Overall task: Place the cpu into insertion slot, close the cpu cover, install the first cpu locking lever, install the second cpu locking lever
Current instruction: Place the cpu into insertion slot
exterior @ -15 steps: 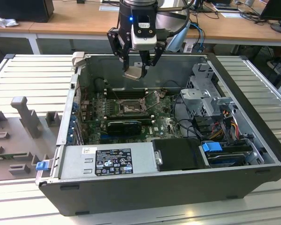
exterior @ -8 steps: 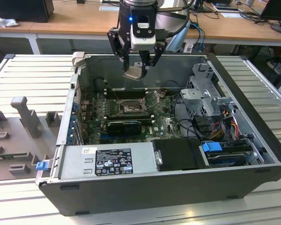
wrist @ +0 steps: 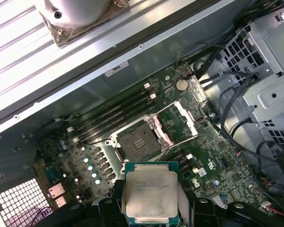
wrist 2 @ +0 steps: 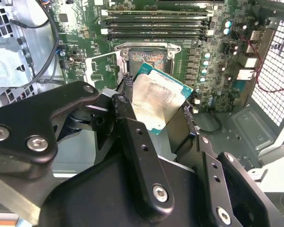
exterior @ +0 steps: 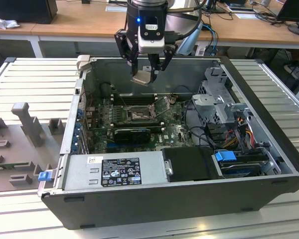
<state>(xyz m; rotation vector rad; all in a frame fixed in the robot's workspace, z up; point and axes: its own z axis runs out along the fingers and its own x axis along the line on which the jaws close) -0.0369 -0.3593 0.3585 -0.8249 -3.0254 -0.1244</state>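
My gripper (exterior: pixel 145 74) hangs over the back of the open computer case, shut on the cpu (exterior: pixel 142 78), a small flat chip with a pale metal top that sits tilted between the fingers. In both wrist views the cpu (wrist 2: pixel 157 101) (wrist: pixel 150 194) is well above the motherboard. The insertion slot (wrist: pixel 138 142) is a bare square black socket below the chip and ahead of it. In the second wrist view the held chip partly hides the insertion slot (wrist 2: pixel 149 57). The cpu cover (wrist: pixel 182 119) stands swung open at one side of the socket.
Long black memory slots (wrist: pixel 116 115) run beside the socket. On the exterior view's right are a metal drive cage (exterior: pixel 217 102) and cable bundles (exterior: pixel 241 132). A power supply (exterior: pixel 114 172) fills the case's front. A grey fixture (exterior: pixel 20 144) lies on the table at the left.
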